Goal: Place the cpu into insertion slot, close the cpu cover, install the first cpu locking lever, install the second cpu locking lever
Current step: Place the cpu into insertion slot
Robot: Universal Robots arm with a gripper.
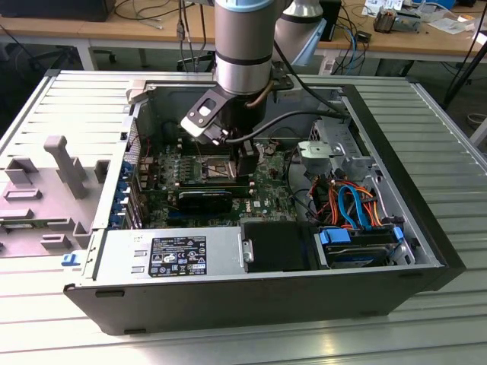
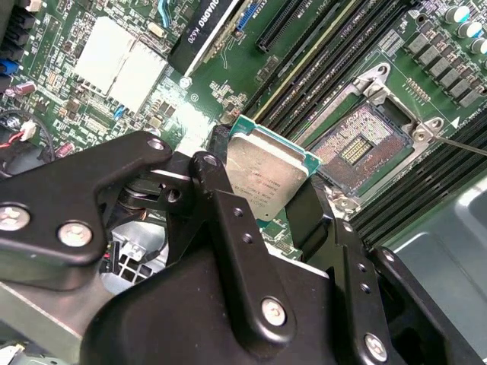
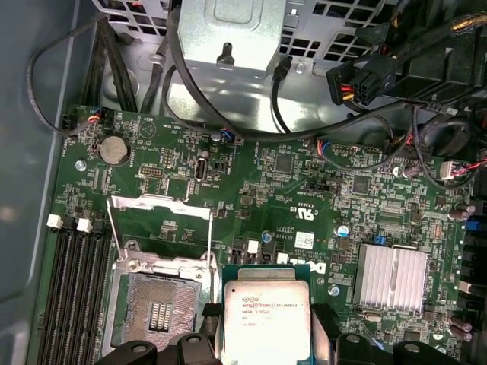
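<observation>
cpu (image 2: pixel 266 173): I see it pinched on opposite edges between two black fingers (image 2: pixel 228 217), metal top facing up.
gripper (image 2: pixel 268 182): closed down to chip width on the cpu, hanging inside the computer case (image 1: pixel 415 152) over the green board (image 3: pixel 289 182).
socket (image 3: pixel 156 313): empty, pins bare; the held cpu sits just beside it, not over it.
cover (image 3: pixel 160 202): swung up off the socket.
</observation>
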